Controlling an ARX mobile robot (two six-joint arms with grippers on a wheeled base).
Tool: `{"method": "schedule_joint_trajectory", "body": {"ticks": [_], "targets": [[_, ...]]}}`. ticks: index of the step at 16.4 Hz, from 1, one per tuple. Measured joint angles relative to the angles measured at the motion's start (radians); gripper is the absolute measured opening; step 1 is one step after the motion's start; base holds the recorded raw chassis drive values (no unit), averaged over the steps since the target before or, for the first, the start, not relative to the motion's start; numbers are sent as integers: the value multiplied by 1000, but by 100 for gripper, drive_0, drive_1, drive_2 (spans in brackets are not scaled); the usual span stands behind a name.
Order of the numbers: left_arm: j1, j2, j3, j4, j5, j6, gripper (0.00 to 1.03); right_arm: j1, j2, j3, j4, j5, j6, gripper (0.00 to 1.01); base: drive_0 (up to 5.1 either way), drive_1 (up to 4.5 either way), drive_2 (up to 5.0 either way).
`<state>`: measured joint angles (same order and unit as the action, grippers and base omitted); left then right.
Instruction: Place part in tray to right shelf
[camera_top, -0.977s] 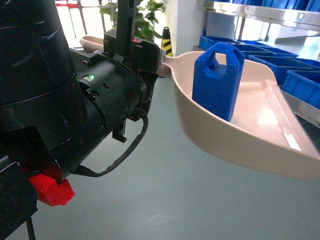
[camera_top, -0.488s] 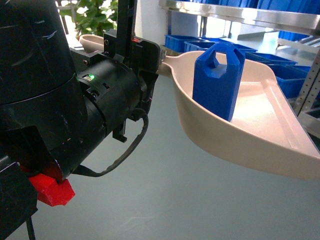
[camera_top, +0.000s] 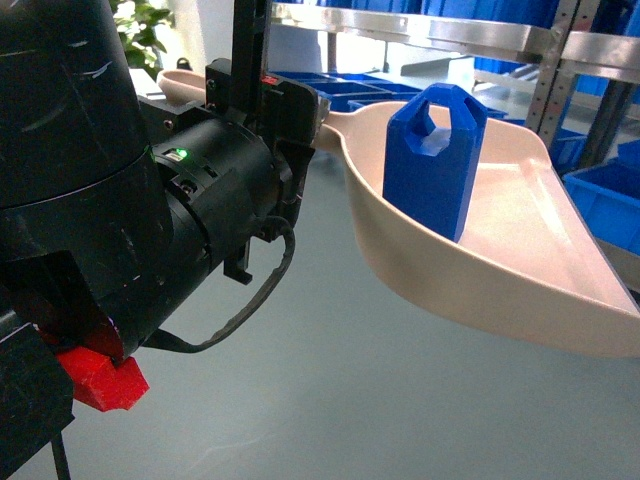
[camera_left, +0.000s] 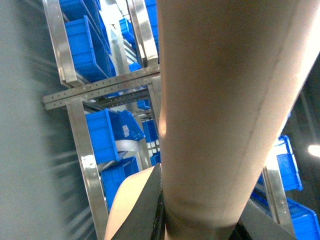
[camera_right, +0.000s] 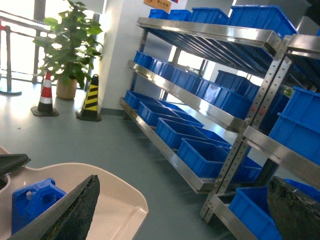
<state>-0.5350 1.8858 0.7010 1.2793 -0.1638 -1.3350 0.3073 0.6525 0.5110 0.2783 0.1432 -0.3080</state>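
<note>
Over grey floor (camera_top: 330, 400): steel racks (camera_right: 210, 105), blue bins (camera_right: 202, 150); left gripper closed on tray's handle, right open.

The left arm (camera_top: 130, 220) fills the left side of the head view, a thick black casing reaching forward, with a small green light lit on its wrist housing and a black cable looping beneath it. A red part sits at the arm's lower edge. Its left gripper (camera_top: 300, 125) is clamped around the handle of the tray (camera_top: 480, 290), holding the tray out in the air, tilted. In the right wrist view the right gripper (camera_right: 185, 210) stands wide apart, its two dark fingers (camera_right: 75, 210) at the frame's lower corners with nothing between them.
</note>
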Motion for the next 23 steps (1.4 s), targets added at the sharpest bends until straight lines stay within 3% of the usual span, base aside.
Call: {"method": "schedule_joint_trajectory", "body": {"ticks": [23], "targets": [[1, 0, 0, 0, 0, 0, 18, 0, 0, 0, 0, 0, 0, 98, -159, -159, -159]]}}
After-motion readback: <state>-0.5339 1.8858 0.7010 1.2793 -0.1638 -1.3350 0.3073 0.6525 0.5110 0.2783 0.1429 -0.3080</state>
